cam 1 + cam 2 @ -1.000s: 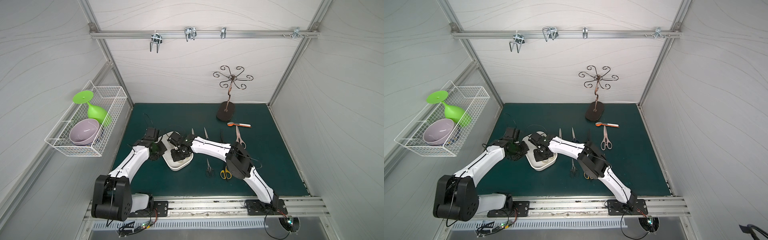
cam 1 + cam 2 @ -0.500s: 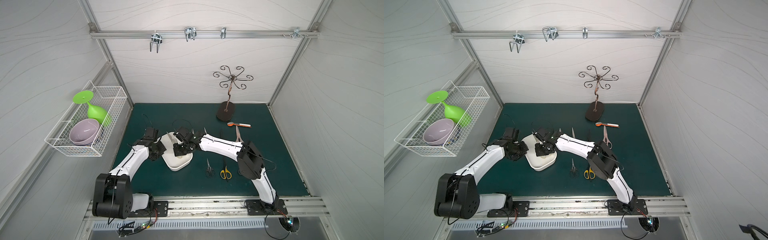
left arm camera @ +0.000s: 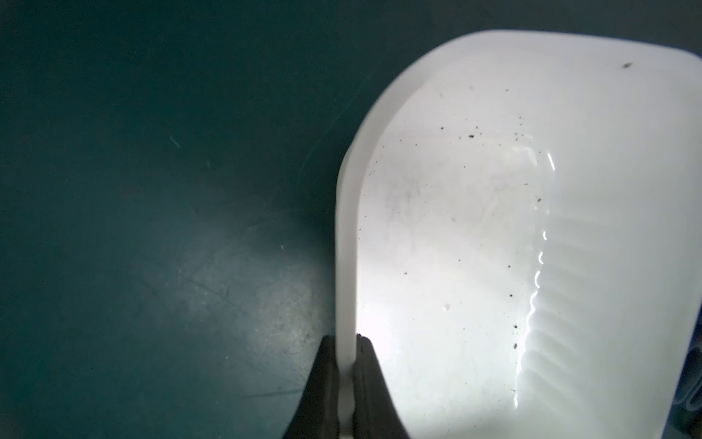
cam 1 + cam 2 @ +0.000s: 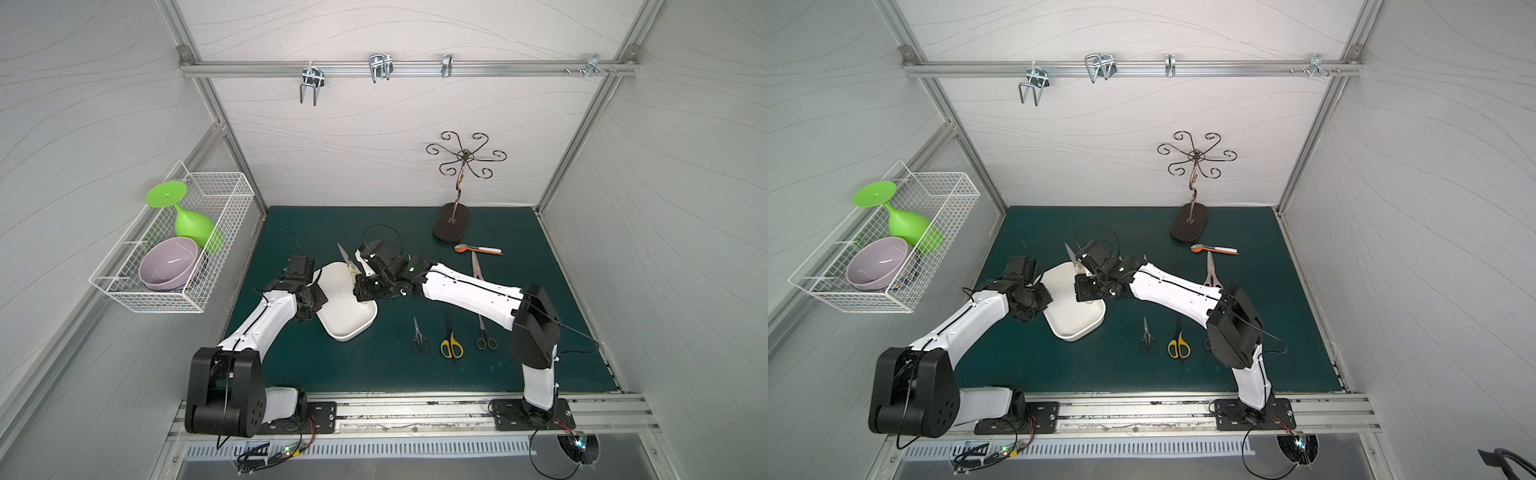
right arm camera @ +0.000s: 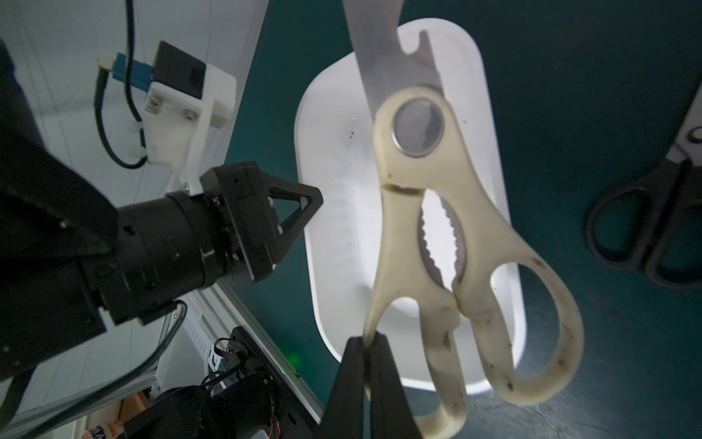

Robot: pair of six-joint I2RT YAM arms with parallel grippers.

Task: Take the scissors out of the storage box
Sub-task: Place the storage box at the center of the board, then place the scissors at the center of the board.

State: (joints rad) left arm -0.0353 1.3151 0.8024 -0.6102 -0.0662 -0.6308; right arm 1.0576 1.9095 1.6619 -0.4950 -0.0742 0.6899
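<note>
The white storage box [image 4: 347,320] [image 4: 1075,320] lies on the green mat. My left gripper [image 3: 346,342] is shut on its side rim, and its inside [image 3: 475,247] holds only dark specks. The cream kitchen shears [image 5: 418,197] hang above the box, with my right gripper [image 5: 367,340] shut on one handle loop. In both top views their blade [image 4: 343,252] [image 4: 1070,252] points toward the back wall. Other scissors lie on the mat to the right: a small black pair [image 4: 419,338], a yellow-black pair [image 4: 451,344], a dark grey pair [image 4: 484,334] and a long pair [image 4: 477,266].
An orange-and-white spoon [image 4: 478,249] and a dark metal hook stand [image 4: 451,222] sit at the back right. A white wire basket [image 4: 178,286] on the left wall holds a green goblet and a purple bowl. A rail with hooks [image 4: 380,68] crosses overhead.
My right gripper has come up out of the box with the cream shears, and the arm's elbow has swung right. The left gripper has stayed on the box rim.
</note>
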